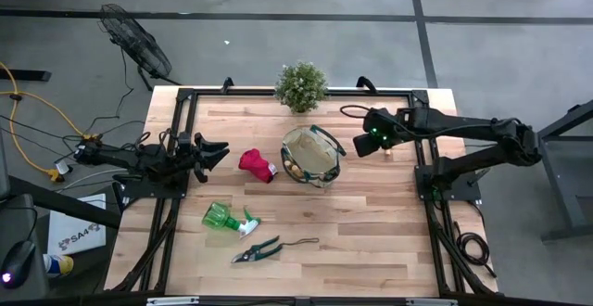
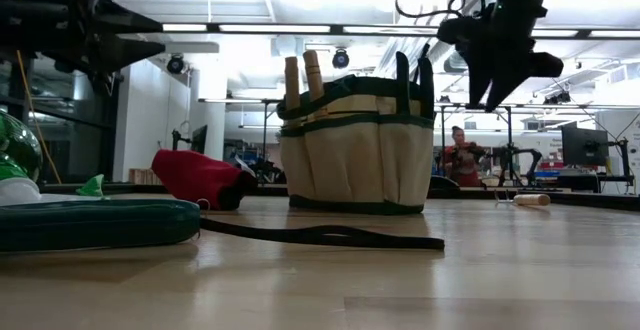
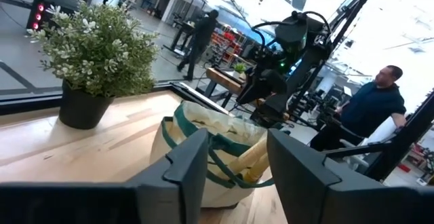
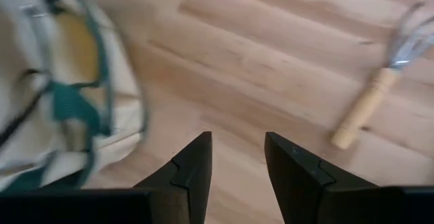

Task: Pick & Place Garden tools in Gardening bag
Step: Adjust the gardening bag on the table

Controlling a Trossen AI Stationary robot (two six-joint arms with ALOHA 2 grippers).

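The tan gardening bag (image 1: 313, 156) with dark green trim stands upright mid-table; two wooden tool handles (image 2: 303, 78) stick out of it. The red glove (image 1: 257, 164) lies to its left. The green spray bottle (image 1: 225, 218) and the green-handled pruners (image 1: 259, 249) lie nearer the front. A small wooden-handled rake (image 4: 375, 95) lies on the table right of the bag. My right gripper (image 1: 359, 142) is open and empty, raised above the table between bag and rake. My left gripper (image 1: 220, 150) is open and empty, left of the glove, pointing at the bag (image 3: 217, 159).
A potted bushy plant (image 1: 302, 85) stands at the far edge behind the bag. The pruners' dark cord (image 2: 320, 235) trails across the front of the table. A person (image 3: 369, 108) stands in the room beyond the table.
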